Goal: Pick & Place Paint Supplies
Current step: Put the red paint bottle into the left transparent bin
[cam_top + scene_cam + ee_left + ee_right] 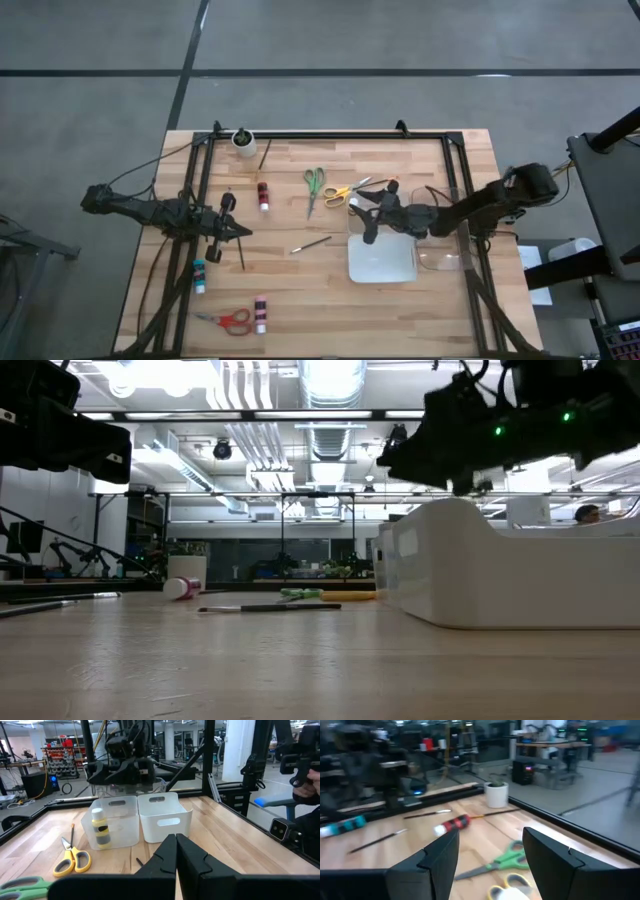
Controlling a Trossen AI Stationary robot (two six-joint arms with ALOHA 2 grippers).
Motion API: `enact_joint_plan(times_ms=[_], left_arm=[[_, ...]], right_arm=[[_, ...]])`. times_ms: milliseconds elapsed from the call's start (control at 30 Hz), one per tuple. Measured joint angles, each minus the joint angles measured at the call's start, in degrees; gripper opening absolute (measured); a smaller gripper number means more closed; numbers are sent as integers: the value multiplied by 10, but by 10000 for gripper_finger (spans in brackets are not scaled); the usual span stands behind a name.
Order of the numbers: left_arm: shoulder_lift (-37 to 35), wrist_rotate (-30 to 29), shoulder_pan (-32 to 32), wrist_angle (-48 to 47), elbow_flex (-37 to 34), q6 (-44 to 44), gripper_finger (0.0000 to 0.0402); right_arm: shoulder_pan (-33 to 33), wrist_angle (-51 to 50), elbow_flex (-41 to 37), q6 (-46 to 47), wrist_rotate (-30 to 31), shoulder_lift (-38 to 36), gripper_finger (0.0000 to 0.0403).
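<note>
My right gripper [366, 214] hangs open over a clear bin [116, 820] that holds a yellow/black bottle [101, 827], beside the white tray [381, 262]. Yellow scissors [345, 192], green scissors [314, 187] and a red bottle [263, 195] lie flat toward the far side. A brush [310, 244] lies mid-table. My left gripper [238, 231] hovers shut at the table's left, with a brush [240, 255] just by it. A teal bottle [199, 275], red scissors [230, 320] and another red bottle [261, 313] lie near the near-left corner.
A white cup with a plant [244, 141] stands at the far edge, a brush [264, 153] beside it. A second clear bin [441, 250] sits right of the tray. A black frame [330, 134] runs along the far and side edges. The green scissors and the mid-table brush lie between the arms.
</note>
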Motion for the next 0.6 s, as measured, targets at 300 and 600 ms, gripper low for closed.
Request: enact_joint_plan(times_ms=[300,600], left_arm=[[0,0,0,0,0,0,3],[4,0,0,0,0,0,3]], right_arm=[[-38,-472,174,84,-111,-112,217],[-57,-675,367,-28,-193,-37,217]])
